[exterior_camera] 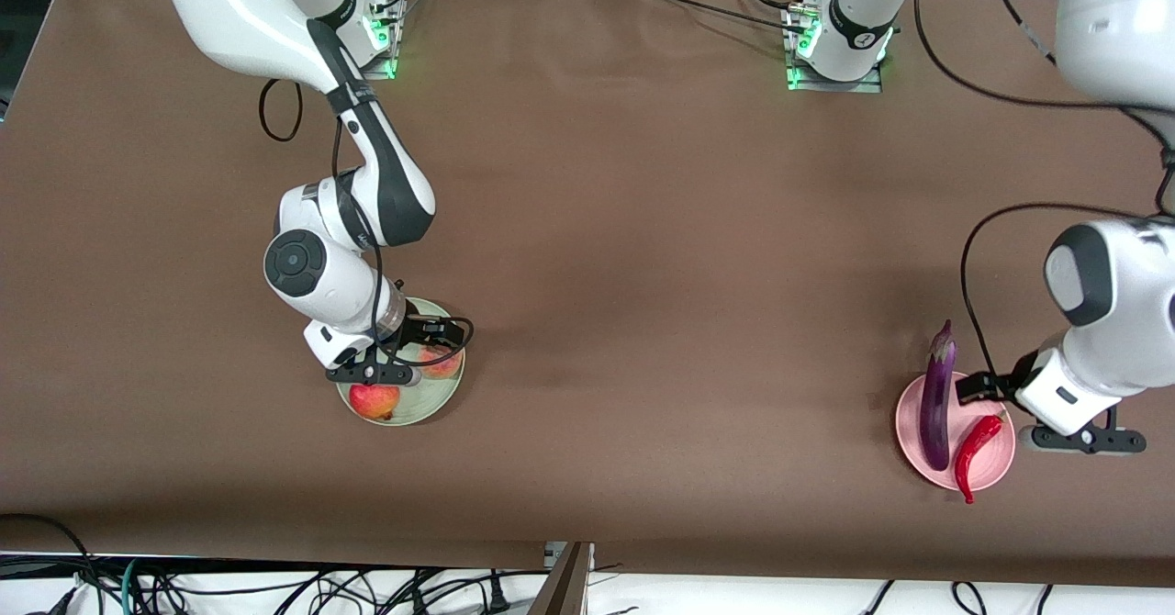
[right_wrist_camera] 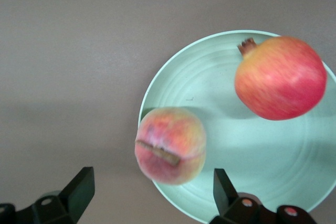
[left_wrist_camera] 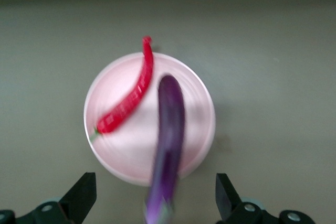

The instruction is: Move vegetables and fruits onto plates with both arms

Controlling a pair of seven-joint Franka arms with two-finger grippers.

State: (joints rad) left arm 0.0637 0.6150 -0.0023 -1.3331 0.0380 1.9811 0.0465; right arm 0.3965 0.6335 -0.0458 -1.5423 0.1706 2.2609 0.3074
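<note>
**On the table, both plates loaded**

Across the brown table [exterior_camera: 624, 257], everything is lying in two clusters, one toward each arm's end, and the mint green plate [exterior_camera: 431, 410] is serving as the landmark. The right arm is reaching down from its base to this plate, and the right hand [exterior_camera: 372, 374] is hanging over the rim on the side toward the robots' bases, its fingers [right_wrist_camera: 79, 190] spread wide with nothing between them. Well apart from the mint green plate, toward the left arm's end of the table, the pale pink plate [exterior_camera: 999, 464] is sitting somewhat nearer to the front camera. The left hand [exterior_camera: 1083, 439] is hanging just beside that pink plate, over the table, with its fingers [left_wrist_camera: 81, 195] also spread and empty.

The purple eggplant [exterior_camera: 937, 395] is lying lengthwise on the pink plate, its stem cap sticking out past the rim toward the robots' bases. On the mint green plate, the pomegranate [exterior_camera: 374, 401] is sitting at the edge nearest the front camera, crown showing in the right wrist view. The peach [exterior_camera: 442, 363] is resting on the same plate, farther from the front camera than the pomegranate and apart from it, partly hidden by the right hand's cabling. The red chili pepper [exterior_camera: 975, 445] is lying on the pink plate just beside the eggplant, its tip overhanging the rim toward the front camera.
</note>
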